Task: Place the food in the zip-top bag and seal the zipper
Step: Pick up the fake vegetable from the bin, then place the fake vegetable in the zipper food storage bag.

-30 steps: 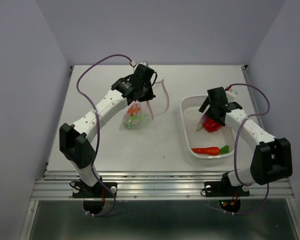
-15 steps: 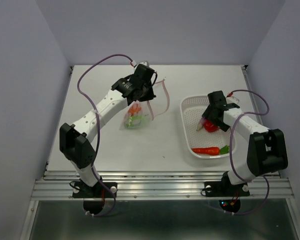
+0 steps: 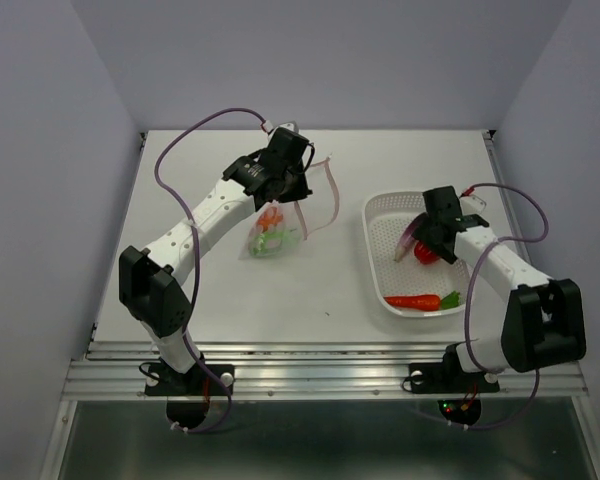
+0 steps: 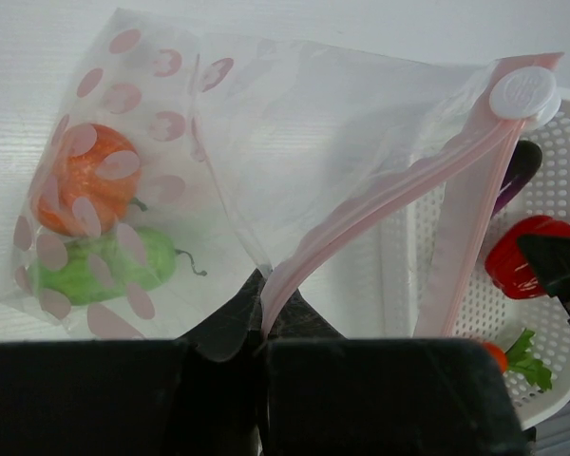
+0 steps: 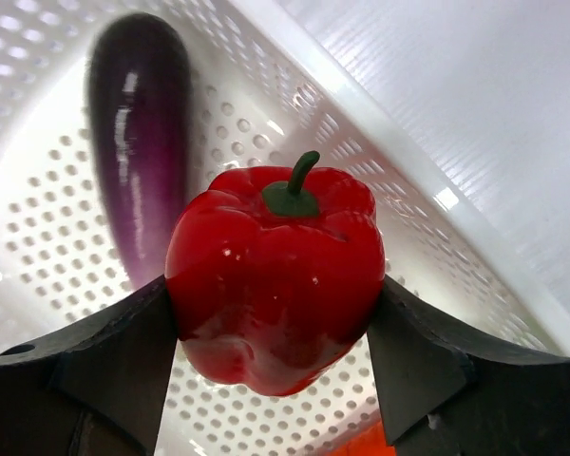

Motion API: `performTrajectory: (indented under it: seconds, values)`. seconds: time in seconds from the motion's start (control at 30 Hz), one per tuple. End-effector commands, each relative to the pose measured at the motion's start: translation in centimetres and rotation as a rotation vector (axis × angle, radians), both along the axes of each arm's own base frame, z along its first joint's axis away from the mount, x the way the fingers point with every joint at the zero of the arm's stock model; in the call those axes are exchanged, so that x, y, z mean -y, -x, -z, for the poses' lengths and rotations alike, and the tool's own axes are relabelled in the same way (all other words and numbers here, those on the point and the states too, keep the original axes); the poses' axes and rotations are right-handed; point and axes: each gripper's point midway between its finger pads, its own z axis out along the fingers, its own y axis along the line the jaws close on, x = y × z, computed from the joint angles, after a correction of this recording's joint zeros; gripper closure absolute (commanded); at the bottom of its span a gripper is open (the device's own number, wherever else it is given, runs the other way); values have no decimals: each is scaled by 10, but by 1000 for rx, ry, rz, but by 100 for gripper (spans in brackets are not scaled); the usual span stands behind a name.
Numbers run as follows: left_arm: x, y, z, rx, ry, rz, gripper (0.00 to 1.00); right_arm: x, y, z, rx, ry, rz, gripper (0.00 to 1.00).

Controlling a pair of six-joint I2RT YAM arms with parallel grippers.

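Since a second ago, the right arm has been lowered into the white basket [image 5: 38, 218] and its wrist turned slightly; the left arm has not been moved. The right fingers [image 5: 123, 351] are set part-way apart and closed against both flanks of the red pepper [image 5: 275, 285], which is held upright with its green stem on top. Whether the pepper is lifted off the basket floor cannot be told. The purple eggplant [image 5: 138, 142] is seen lying just beside it in the basket, and the carrot [image 3: 415, 300] lies at the basket's near end. The left fingers [image 4: 228, 328] are pressed together, pinching the zip-top bag [image 4: 294, 142] at its pink zipper [image 4: 359, 211]. The mouth is held up and gaping towards the basket, with the white slider [image 4: 523, 93] at the far end of the strip. The orange pumpkin [image 4: 85, 185] and green pod [image 4: 104, 271] are seen inside the bag, whose bottom rests on the desk [image 3: 310, 290].
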Motion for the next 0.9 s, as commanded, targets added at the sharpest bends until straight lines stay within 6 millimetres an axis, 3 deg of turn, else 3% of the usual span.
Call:
performTrajectory:
  seconds: [0.0, 0.07, 0.17, 0.27, 0.33, 0.43, 0.47, 0.57, 0.7, 0.87]
  values:
    - [-2, -1, -21, 51, 33, 9, 100, 2, -4, -37, 92, 2, -39, 59]
    - [0, -1, -21, 49, 37, 16, 100, -8, -7, -61, 146, -31, -105, 59]
    - [2, -1, -20, 49, 43, 24, 100, -41, -22, -94, 265, -121, -318, 60]
    - [3, -1, -19, 46, 41, 30, 100, -96, -31, -139, 438, -308, -580, 61]
    - [2, -1, -20, 45, 39, 27, 100, -140, -27, -167, 506, -433, -771, 62]
    - [1, -1, -21, 48, 35, 21, 100, -202, -19, -216, 633, -465, -1006, 62]
    - [1, -1, -21, 46, 33, 21, 100, -203, -22, -227, 665, -453, -1019, 62]
    - [2, -2, -20, 40, 35, 21, 100, -235, -16, -263, 761, -459, -1094, 64]
    - [3, -2, -20, 33, 33, 18, 100, -250, -18, -295, 867, -465, -1129, 64]
    - [2, -4, -18, 25, 26, 11, 100, -281, -10, -298, 854, -534, -1220, 65]
